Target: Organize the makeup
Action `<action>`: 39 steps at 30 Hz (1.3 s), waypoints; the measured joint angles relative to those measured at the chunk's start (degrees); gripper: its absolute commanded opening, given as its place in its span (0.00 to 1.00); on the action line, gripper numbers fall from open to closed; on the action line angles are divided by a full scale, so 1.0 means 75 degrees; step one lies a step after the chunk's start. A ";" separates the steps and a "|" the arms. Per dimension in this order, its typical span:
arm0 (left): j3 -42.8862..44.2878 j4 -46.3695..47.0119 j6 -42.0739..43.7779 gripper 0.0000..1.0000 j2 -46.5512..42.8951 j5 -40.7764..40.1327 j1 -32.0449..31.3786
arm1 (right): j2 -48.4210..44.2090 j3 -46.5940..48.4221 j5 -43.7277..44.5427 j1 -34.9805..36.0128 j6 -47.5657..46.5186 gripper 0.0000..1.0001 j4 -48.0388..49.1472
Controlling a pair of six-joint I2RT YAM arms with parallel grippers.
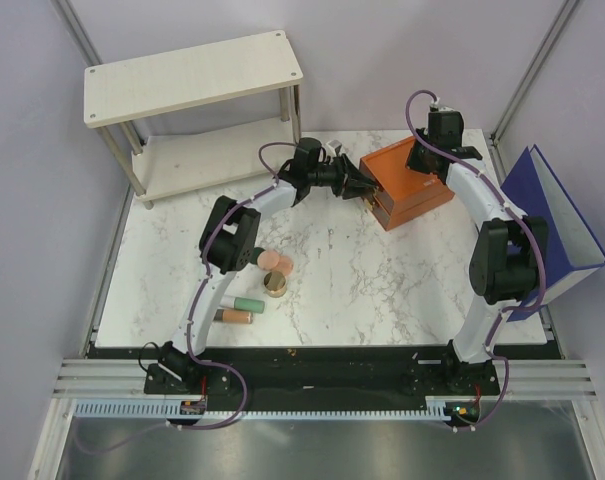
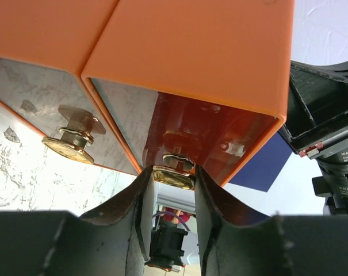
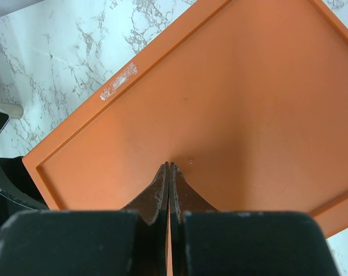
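Step in hand: opening a drawer of the orange drawer box (image 1: 407, 185) so the makeup can go in. This is a judgement from the pose of both arms.
Left hand (image 1: 360, 187): at the box front, its two fingers (image 2: 140, 213) bracketing a gold drawer knob (image 2: 174, 177). The knob fills the whole gap between them. They already clamp it.
Right hand (image 1: 422, 160): fingers together, holding nothing, tips set down on the box top as if to brace it.
Makeup location: all on the table (image 1: 382, 290) left of its middle, well apart from the box, which stands by the far right corner.
Makeup items: peach-pink discs (image 1: 278, 262), gold-rimmed jar (image 1: 275, 285), mint-green tube (image 1: 248, 303) and tan tube (image 1: 234, 316). One dark green disc (image 1: 254, 259) is partly under the left arm.
Next move calls for: keeping a firm grip on the knob and a straight pull along the drawer's travel. The right hand's downward press should stop the box from sliding with it.
Risk: the knob is small and smooth, so an off-centre grip may slip off.
Top view only: the makeup layout and both arms' reach.
Left wrist view only: the knob between the fingers, and a second knob (image 2: 70, 141) on the neighbouring drawer front.
Right wrist view only: the right hand (image 3: 169, 167) meeting the flat orange top.
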 measured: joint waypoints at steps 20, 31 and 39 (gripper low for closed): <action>-0.1769 0.0501 0.0093 0.02 -0.1064 -0.0589 0.0087 | 0.0143 0.0032 -0.0268 -0.0076 0.0003 0.00 0.0280; -0.3888 0.0035 0.0822 0.02 -0.2658 -0.0592 0.0548 | 0.0207 0.0058 -0.0446 -0.0131 0.0003 0.00 0.0361; -0.4712 -0.0880 0.1513 0.12 -0.3538 -0.0664 0.0886 | 0.0259 0.0111 -0.0560 -0.0149 0.0032 0.00 0.0405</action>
